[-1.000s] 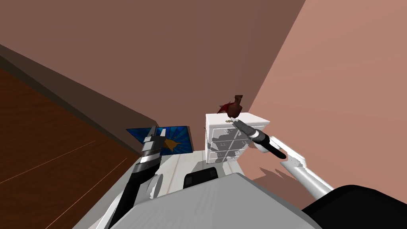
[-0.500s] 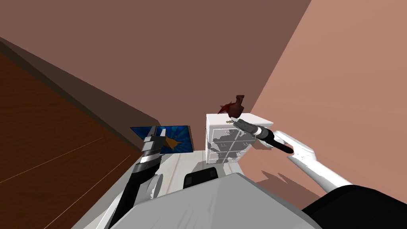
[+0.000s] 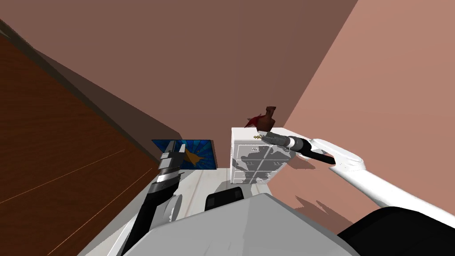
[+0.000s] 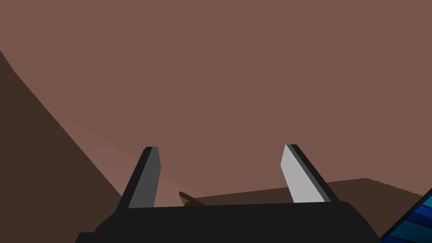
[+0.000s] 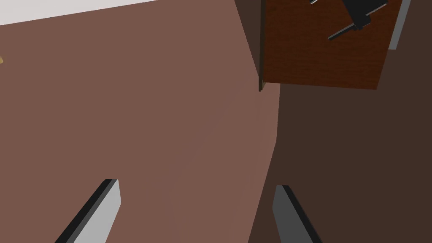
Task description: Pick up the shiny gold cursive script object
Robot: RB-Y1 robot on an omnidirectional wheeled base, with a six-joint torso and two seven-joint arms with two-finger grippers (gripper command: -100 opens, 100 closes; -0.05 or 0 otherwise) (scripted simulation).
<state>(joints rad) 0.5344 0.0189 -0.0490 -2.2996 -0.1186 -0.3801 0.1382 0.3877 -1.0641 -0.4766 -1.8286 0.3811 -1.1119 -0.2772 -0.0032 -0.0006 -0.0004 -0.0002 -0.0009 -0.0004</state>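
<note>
A small gold script object lies at the front edge of the white dresser's top, just in front of a dark red vase. My right gripper reaches in from the right, its tips right beside the gold object. In the right wrist view that gripper stands open with nothing between its fingers; a gold sliver shows far off to one side. My left gripper hangs open over a blue picture; the left wrist view shows its fingers apart and empty.
The white dresser with several drawers stands in the corner between a brown wall and a pinker wall. A dark wood door stands to the left. A pale floor strip runs before the dresser.
My right forearm has swung out to the right and levelled, so the gripper now comes at the gold object more from the side. My head has turned slightly. The left arm stays put.
</note>
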